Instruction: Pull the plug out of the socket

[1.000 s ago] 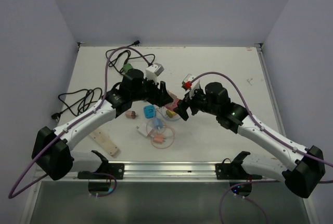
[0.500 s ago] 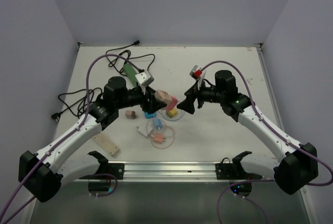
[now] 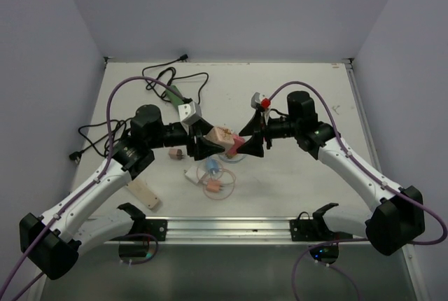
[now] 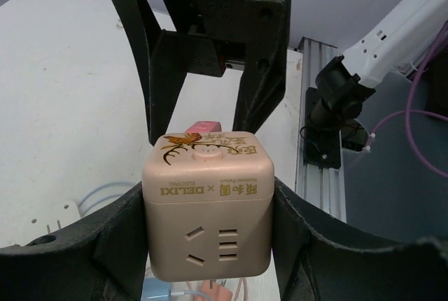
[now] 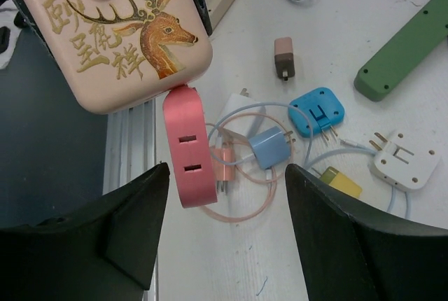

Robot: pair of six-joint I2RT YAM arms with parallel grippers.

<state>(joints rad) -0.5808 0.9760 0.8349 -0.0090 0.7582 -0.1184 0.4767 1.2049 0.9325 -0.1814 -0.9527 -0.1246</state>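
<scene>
Two grippers, one socket, one plug and some loose stock, as we record them.

1. Cube socket (image 4: 208,206): beige-pink, with a deer print and a round button on one face. It is lifted off the table (image 3: 280,182) near the middle. We note it clamped by the left gripper (image 3: 204,144), one finger pressed on each side.
2. Pink plug (image 5: 187,148): a flat bar with two slots, seated against one face of the cube socket. It points away from the left gripper, toward the right one.
3. Right gripper (image 3: 250,145): fingers spread wide, one on either side of the pink plug and apart from it in the right wrist view.
4. Loose on the table below the pair: blue plug (image 5: 316,110), light-blue adapter (image 5: 269,148) on a looped pale cable, small brown adapter (image 5: 283,57), white plug (image 5: 399,157), yellow piece (image 5: 341,182).
5. Green power strip (image 5: 406,52): lying flat, further back on the table.
6. Beige strip (image 3: 143,192): lying flat near the left arm, at the table's near side.
</scene>
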